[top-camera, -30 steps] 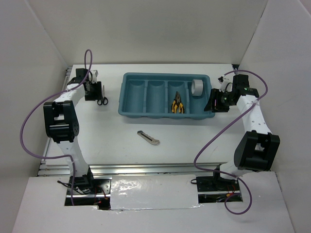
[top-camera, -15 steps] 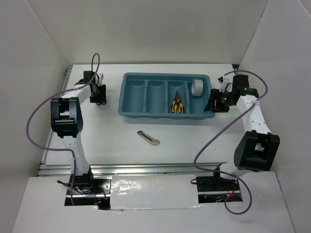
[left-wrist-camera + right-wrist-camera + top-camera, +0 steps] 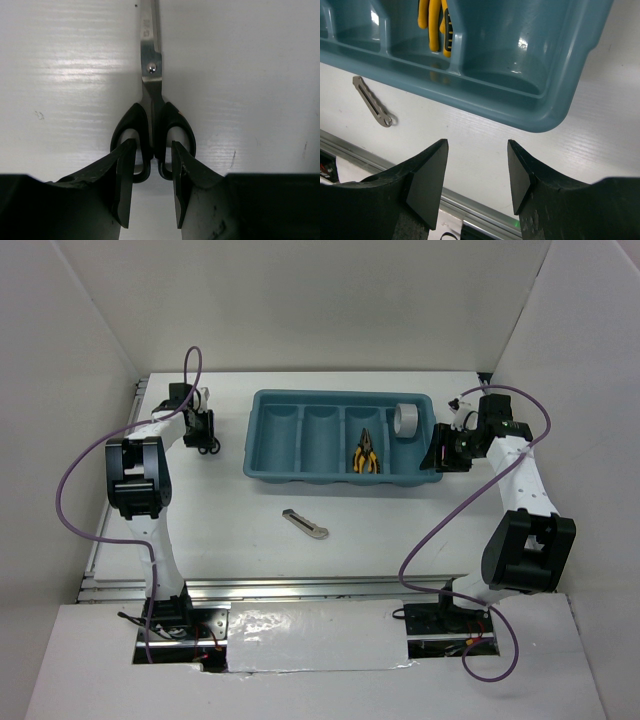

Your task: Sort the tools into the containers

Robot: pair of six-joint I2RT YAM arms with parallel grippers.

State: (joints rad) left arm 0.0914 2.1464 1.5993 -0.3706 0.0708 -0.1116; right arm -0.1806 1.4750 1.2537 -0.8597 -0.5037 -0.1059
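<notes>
Left claw [image 3: 152, 150], seen by its own wrist camera: two dark fingers stand a little apart, not clamped. Straight ahead of them, black-handled scissors [image 3: 151, 75] lie flat on the white table [image 3: 250, 75]. The handle loops sit under the fingertips and the closed steel blades point away from the claw.

The scissors look light and rigid. The blades are thin, smooth and flat against the table, so probably slippery and hard to pinch. The thicker plastic handles, squeezed from both sides where the loops meet, look like the surer hold. Gripped that far back, the blades may droop.

The top camera shows what the wrist view cannot. To the right of this claw, apart from it, is the teal tray [image 3: 262, 455] of four compartments. Yellow-handled pliers [image 3: 365, 458] lie in the third compartment and a grey tape roll [image 3: 406, 419] in the fourth. A slim grey utility knife [image 3: 305, 524] lies on the table nearer the arm bases.

Right claw [image 3: 477, 170]: its fingers are wide apart and hold nothing. It hangs just off the tray's right end, with that corner ahead of it and the knife ahead to its left. From above the scissors are only a dark speck; only the left wrist camera shows how the fingers line up with them.
</notes>
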